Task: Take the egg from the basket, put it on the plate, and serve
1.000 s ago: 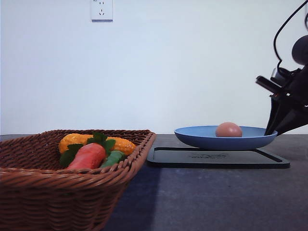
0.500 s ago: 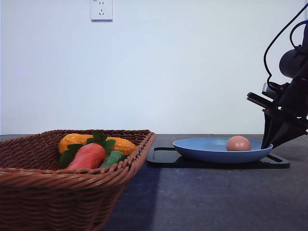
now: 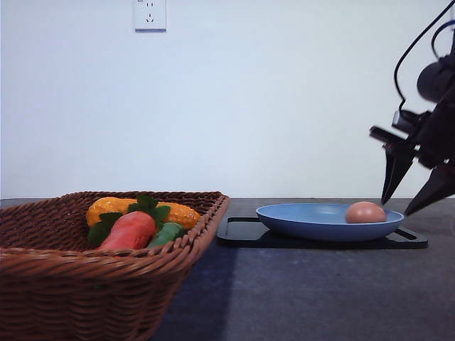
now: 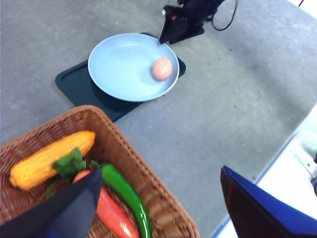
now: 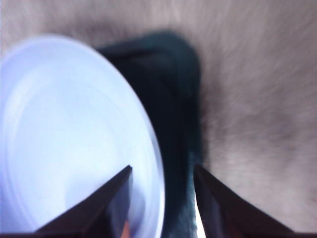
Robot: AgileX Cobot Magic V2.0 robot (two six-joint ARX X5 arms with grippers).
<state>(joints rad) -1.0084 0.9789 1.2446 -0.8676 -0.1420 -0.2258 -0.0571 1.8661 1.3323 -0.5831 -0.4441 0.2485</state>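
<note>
- Right jaws (image 3: 414, 206): standing spread, empty, at frame right above the plate (image 3: 298, 219) rim, apparently releasing it.
- Left jaws (image 4: 158, 201): spread, hovering over the basket (image 4: 148, 198).
- Egg (image 3: 365, 212): sitting in the plate, which is resting on the tray (image 3: 242, 234), seemingly for serving.

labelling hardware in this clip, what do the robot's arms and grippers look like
The right gripper is black, with two long tapering pointed fingers and a black cable looping above it. The left gripper has flat, wedge-shaped fingers in dark blue to black. No markings are legible on either.

Right tool (image 3: 407, 207) has released the plate (image 3: 313, 220) and lifted.
</note>
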